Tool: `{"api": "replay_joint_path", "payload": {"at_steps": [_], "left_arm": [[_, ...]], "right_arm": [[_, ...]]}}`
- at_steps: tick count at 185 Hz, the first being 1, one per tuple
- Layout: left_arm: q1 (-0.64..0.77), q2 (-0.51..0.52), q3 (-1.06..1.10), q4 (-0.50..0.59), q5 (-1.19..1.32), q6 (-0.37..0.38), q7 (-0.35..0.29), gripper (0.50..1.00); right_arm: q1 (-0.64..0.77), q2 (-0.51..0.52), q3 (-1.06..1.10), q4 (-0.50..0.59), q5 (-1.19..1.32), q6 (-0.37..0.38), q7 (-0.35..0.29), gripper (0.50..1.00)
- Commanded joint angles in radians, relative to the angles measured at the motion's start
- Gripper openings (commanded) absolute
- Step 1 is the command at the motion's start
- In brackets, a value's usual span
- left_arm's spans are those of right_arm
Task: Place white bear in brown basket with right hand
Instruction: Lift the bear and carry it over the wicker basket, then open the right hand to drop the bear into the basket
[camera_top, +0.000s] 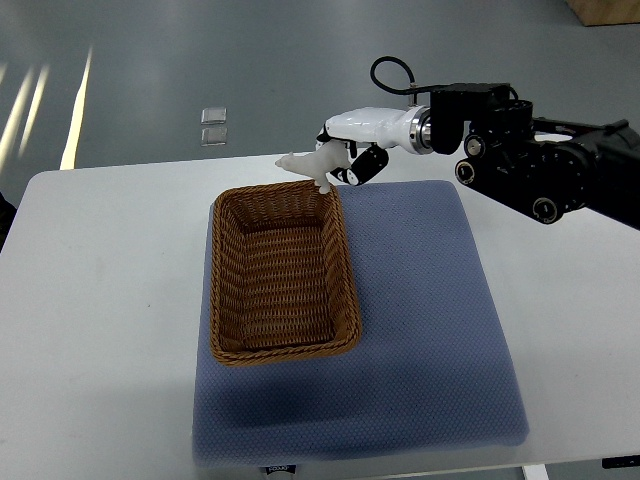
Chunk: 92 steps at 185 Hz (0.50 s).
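A small white bear (309, 165) hangs over the far right corner of the brown wicker basket (222, 280), its feet close to the rim. My right hand (345, 150), white with dark fingers, is shut on the bear's rear end. The black right arm (530, 160) reaches in from the right edge. The basket sits on the left part of a blue mat (430, 300), and nothing lies inside it. No left arm shows.
The mat lies on a white table (90, 300). Beyond the table's far edge is grey floor with two small pale squares (212, 125) on it. A dark object shows at the far left edge (4, 215).
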Motion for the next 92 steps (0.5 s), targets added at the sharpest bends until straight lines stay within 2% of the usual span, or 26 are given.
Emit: {"api": "replay_joint_path", "payload": {"at_steps": [1,12,44,92], "left_arm": [[0.000,0.000,-0.001,0.000,0.000,0.000,0.000,1.000],[0.000,0.000,-0.001,0.000,0.000,0.000,0.002,1.000],[0.000,0.000,-0.001,0.000,0.000,0.000,0.000,1.000],[0.000,0.000,0.001,0.000,0.000,0.000,0.000,1.000]], "right_arm": [[0.007,0.038,-0.019,0.005,-0.013,0.000,0.000,0.594],[0.007,0.052,-0.039,0.005,-0.039,-0.001,0.000,0.621],[0.002,0.048,-0.045,0.003,-0.059,-0.006,-0.001,0.746],[-0.006,0.014,-0.026,0.002,-0.042,-0.012,-0.002,0.756]]}}
